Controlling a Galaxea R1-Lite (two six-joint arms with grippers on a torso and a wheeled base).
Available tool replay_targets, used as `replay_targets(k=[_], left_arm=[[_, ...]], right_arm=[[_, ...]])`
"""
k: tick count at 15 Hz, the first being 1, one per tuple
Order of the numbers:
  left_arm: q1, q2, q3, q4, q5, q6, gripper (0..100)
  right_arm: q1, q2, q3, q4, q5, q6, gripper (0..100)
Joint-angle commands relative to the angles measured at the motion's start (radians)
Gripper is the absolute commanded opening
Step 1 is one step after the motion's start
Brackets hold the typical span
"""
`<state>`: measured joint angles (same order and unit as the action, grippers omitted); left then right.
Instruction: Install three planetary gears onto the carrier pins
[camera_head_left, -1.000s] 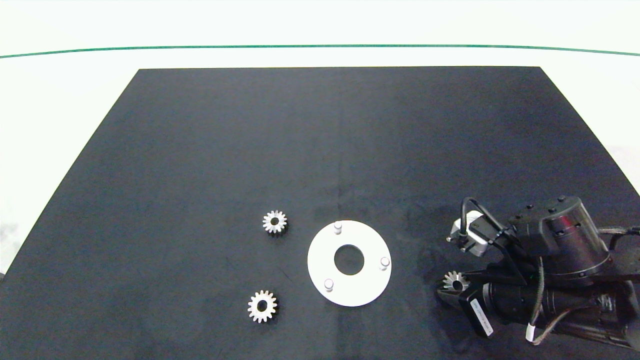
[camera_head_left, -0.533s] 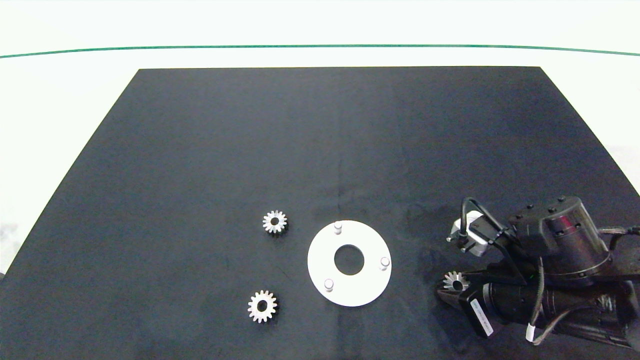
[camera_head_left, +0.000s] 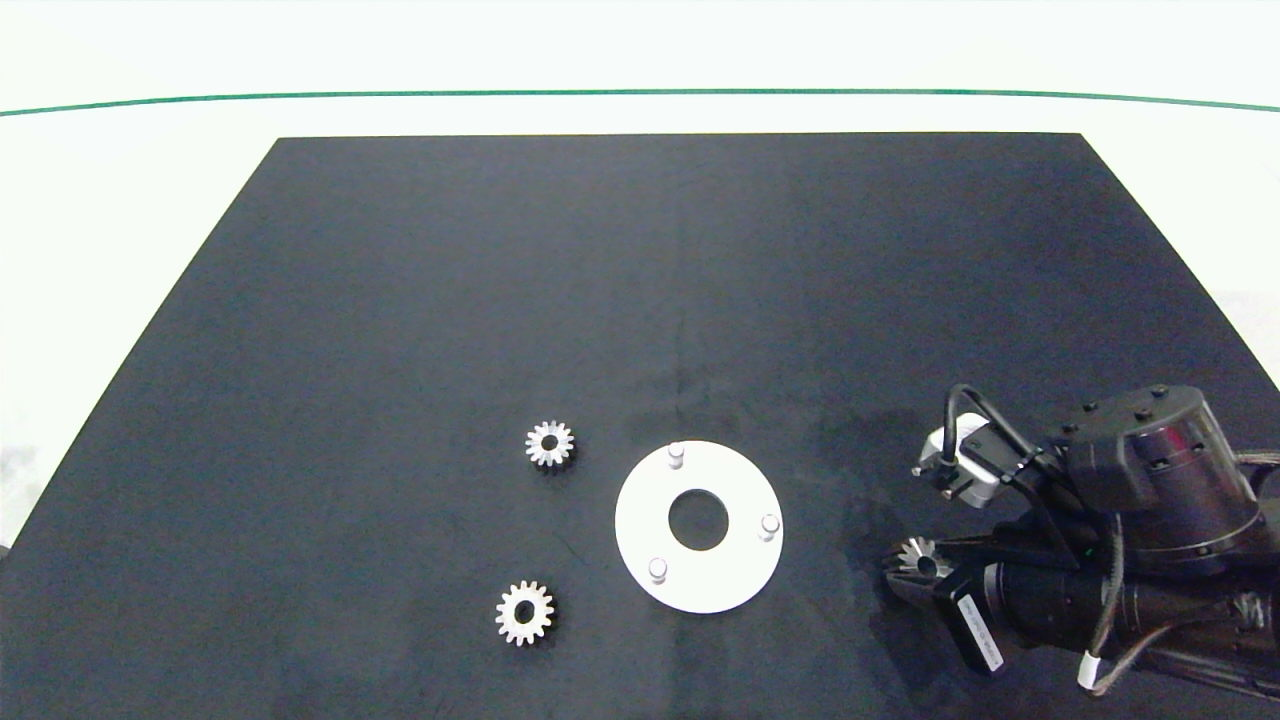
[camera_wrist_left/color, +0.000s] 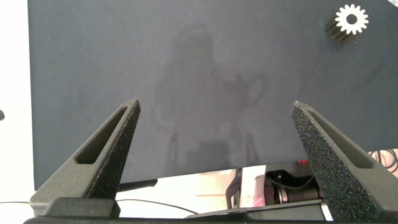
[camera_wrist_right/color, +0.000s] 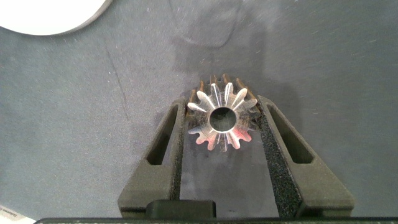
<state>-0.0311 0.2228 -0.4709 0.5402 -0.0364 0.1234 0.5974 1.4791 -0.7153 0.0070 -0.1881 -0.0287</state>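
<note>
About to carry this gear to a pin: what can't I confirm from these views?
- Head view: the right gripper fingers hide under the arm; gear partly covered.
- Right wrist view: the white disc is cut off by the edge, no pins shown.
- Gear lifted or resting: unclear.

Dark right arm (camera_head_left: 1120, 560) with black cables, white labels, grey textured jaws.

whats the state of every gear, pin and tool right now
upper-left gear: flat on the mat, free
lower-left gear: flat on the mat, free
third gear: clamped between the right tool's fingers
carrier pins: all three bare
right tool: shut on the third gear, right of the disc
left tool: open, empty
</note>
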Motion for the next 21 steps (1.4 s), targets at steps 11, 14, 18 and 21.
replay_targets(k=[11, 14, 18, 21], left_arm=[[0.002, 0.001, -0.002, 0.001, 0.001, 0.01, 100], [0.002, 0.003, -0.003, -0.005, 0.001, 0.01, 100], [0.002, 0.012, -0.005, -0.011, 0.001, 0.01, 100], [0.003, 0.023, -0.006, -0.028, 0.001, 0.01, 100]], right_arm=[[0.128, 0.006, -0.257, 0.248, -0.065, 0.01, 16], [0.145, 0.053, -0.305, 0.277, -0.088, 0.01, 16], [0.176, 0.113, -0.354, 0.278, -0.088, 0.01, 16], [0.217, 0.144, -0.391, 0.283, -0.099, 0.01, 16]])
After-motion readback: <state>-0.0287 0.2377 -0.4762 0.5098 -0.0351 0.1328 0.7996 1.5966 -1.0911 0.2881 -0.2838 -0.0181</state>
